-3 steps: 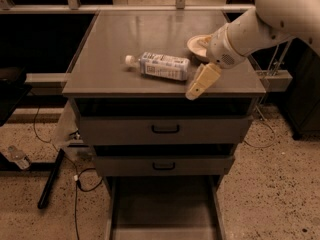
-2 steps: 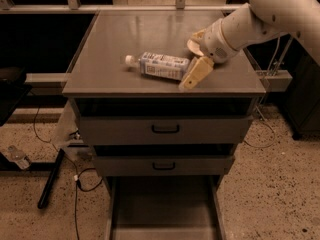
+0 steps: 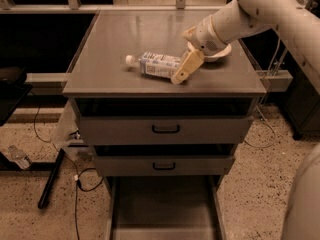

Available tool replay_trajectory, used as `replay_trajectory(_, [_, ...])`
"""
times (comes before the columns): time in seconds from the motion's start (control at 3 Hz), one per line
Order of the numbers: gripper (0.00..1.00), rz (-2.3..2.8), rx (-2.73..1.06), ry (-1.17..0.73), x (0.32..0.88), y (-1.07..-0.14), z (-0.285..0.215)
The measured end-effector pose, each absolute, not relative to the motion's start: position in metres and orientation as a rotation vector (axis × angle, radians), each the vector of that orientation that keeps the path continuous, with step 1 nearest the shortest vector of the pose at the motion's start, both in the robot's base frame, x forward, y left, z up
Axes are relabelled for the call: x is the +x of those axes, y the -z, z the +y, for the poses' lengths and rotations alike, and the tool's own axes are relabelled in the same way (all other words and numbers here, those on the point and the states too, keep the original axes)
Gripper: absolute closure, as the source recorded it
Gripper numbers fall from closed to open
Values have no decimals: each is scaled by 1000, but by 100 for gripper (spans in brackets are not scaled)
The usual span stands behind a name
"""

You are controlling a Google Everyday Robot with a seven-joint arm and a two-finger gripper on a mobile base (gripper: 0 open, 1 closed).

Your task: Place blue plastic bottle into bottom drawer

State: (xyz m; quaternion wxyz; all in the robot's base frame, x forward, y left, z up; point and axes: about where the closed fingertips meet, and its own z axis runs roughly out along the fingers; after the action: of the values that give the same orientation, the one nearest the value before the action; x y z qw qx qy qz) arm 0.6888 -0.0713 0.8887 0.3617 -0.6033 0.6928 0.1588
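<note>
**Claw closes in on the bottle; drawer stands ready**

Over the last second the claw (image 3: 182,70) has slid left along the front of the worktop (image 3: 125,34), from a spot clear of the bottle to the bottle's base end, which it now overlaps in this view. It is fully open, though it cannot be told from here whether it actually touches the plastic. The blue plastic bottle (image 3: 157,65) has not shifted. It lies on its side near the middle of the worktop, white cap pointing left, label facing up.

This looks like the reach just before a grasp, so nothing of the transfer itself is done yet. The claw appears to be coming at the bottle end-on rather than across its body, so a push could roll or slide it instead of catching it.

Behind the wrist of the white arm (image 3: 260,9) sits a white bowl (image 3: 222,52), partly hidden. The rest of the grey worktop is flat and slightly glossy.

Below it are two closed drawer fronts (image 3: 210,129) with black handles. Beneath those the bottom drawer (image 3: 162,209) is pulled out towards the camera, its floor bare. The room is dim, with speckled flooring (image 3: 40,219), loose cables (image 3: 80,179) and a stray clear bottle (image 3: 19,158) at the left.
</note>
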Motion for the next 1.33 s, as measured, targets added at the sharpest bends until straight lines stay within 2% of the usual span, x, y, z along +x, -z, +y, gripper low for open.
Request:
replay_trajectory(1.0, [0, 1852, -1601, -447, 702, -855, -58])
replay_trajectory(1.33, [19, 1852, -1601, -447, 702, -855, -58])
